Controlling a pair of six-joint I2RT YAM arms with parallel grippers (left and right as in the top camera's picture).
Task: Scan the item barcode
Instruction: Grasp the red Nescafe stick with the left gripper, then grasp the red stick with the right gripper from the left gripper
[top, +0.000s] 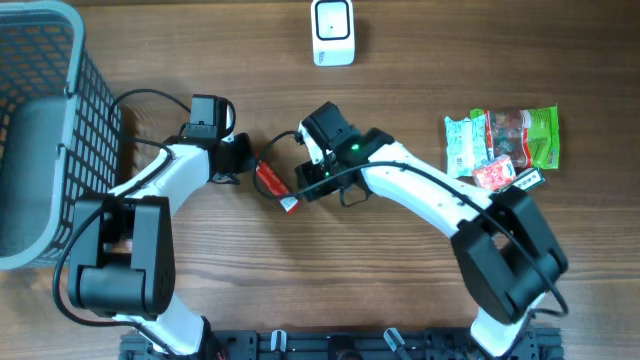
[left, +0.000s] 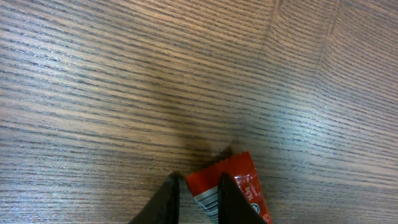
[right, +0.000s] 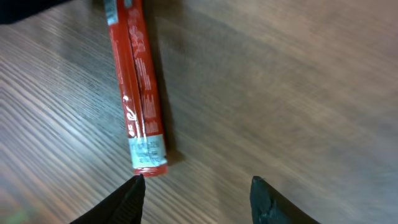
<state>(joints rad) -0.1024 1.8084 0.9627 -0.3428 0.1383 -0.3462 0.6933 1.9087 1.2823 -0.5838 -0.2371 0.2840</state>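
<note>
The item is a thin red snack stick (top: 271, 184) lying on the wooden table between my two grippers. In the left wrist view its crimped end with a barcode (left: 214, 186) lies under my left gripper (left: 198, 200), whose jaws stand a narrow way apart; the right fingertip (left: 231, 200) overlaps the wrapper and the left one is clear of it. My right gripper (right: 196, 186) is open, its left fingertip (right: 134, 190) just below the stick's other end (right: 148, 155), with bare table between the jaws. The white scanner (top: 332, 32) stands at the table's far edge.
A grey wire basket (top: 40, 130) fills the left side of the table. A small pile of green, white and red snack packs (top: 500, 140) lies at the right. Both arms (top: 430, 195) reach in from the near edge.
</note>
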